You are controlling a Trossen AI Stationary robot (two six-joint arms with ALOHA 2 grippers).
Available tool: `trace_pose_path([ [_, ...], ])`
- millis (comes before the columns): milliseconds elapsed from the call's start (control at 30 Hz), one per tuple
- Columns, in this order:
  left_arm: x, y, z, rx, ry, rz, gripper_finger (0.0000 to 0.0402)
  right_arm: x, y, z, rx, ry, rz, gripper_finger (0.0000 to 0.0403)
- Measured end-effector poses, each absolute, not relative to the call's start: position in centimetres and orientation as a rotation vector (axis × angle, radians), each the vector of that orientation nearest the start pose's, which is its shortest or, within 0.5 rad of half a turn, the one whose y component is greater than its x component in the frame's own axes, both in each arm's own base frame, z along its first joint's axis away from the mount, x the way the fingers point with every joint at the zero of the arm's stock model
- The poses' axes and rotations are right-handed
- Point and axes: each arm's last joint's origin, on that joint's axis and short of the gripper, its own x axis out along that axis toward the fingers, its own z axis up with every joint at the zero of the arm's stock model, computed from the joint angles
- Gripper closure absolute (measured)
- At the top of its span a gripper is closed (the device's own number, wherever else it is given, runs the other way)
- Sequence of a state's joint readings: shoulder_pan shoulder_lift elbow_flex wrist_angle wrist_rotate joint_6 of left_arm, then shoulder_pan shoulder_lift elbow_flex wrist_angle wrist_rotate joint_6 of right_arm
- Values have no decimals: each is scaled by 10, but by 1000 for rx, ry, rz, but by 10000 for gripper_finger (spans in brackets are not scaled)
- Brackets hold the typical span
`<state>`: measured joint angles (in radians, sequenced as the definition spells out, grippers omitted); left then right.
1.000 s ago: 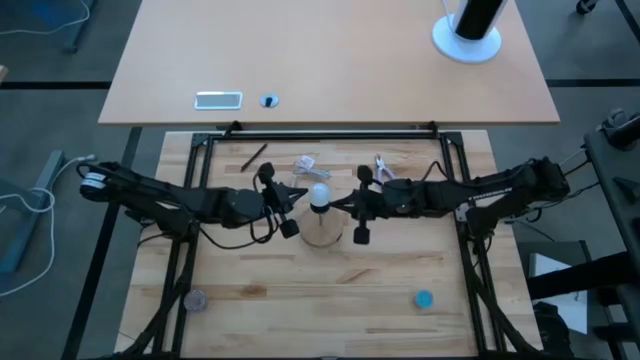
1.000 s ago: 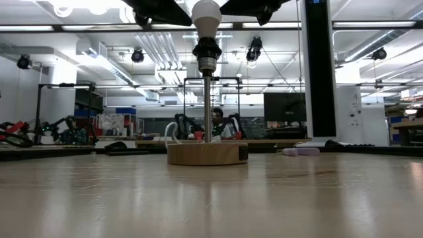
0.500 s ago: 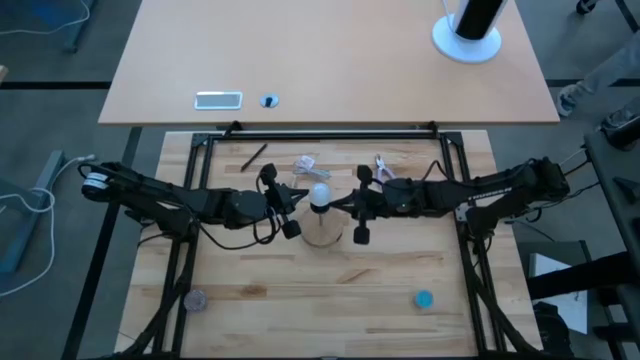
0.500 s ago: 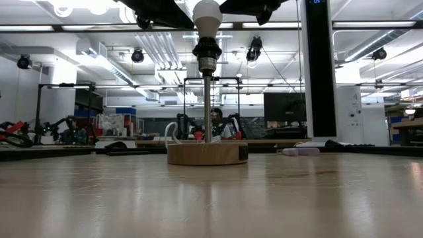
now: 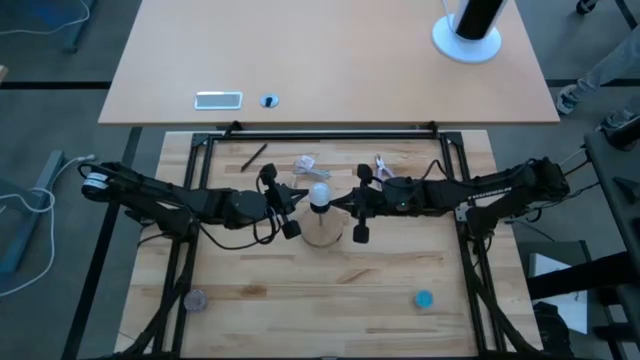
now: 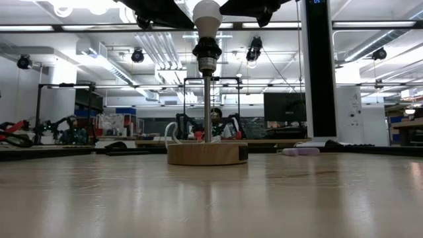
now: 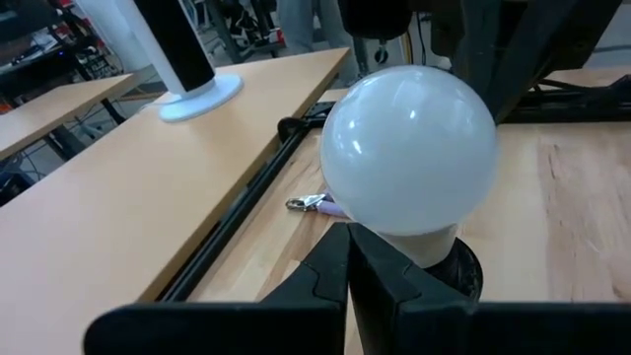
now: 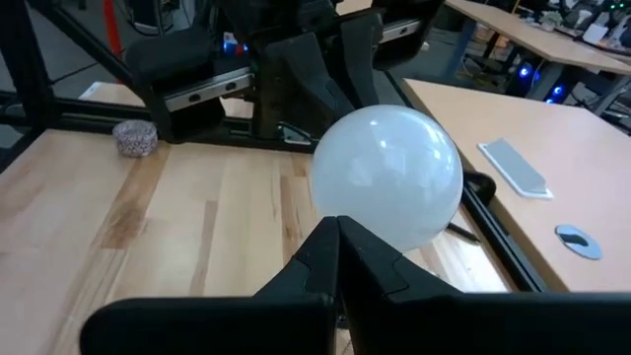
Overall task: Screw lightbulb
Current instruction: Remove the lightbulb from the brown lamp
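On the pale wooden plank surface (image 5: 250, 270), the round wooden disc (image 6: 207, 153) carried a black socket on a metal post, and the small white frosted lightbulb (image 5: 319, 195) sat in that socket, the screwing step apparently near its end. The left claw (image 5: 291, 203) and right claw (image 5: 352, 207) flanked the bulb; whether either gripped it I cannot tell. Next would come checking seating, then release. Nothing had visibly shifted since half a second before.

1 white lightbulb (image 5: 319, 195) sits on 1 lamp stand with a round wooden disc base (image 6: 207, 153). 2 dark robot arms reach toward it, ending in the left gripper (image 5: 292, 205) and the right gripper (image 5: 347, 208). On the wooden table (image 5: 320, 290) lie 1 bundled pale cord (image 5: 305, 164), 1 dark pencil-like stick (image 5: 253, 156), 1 small blue disc (image 5: 424, 298) and 1 grey disc (image 5: 195, 299).
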<state>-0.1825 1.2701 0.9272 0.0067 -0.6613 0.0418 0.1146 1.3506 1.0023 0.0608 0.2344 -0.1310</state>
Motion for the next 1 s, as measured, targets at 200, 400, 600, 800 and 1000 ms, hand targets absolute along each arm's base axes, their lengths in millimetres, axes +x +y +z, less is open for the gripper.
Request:
trace_pose_path([
  [200,277,-33,300,176,321,446,401,304,28,307,-176,292,-103,403],
  [400,277,-35,299,158,326,421,401,303,25,305,-178,310,-194,403],
  [600,277,-37,299,154,325,404,401,301,22,301,-189,364,-257,403],
  [800,276,-36,298,161,338,415,402,299,24,302,-185,368,-239,403],
  [1000,275,-36,298,196,348,416,401,299,28,309,-154,306,-100,403],
])
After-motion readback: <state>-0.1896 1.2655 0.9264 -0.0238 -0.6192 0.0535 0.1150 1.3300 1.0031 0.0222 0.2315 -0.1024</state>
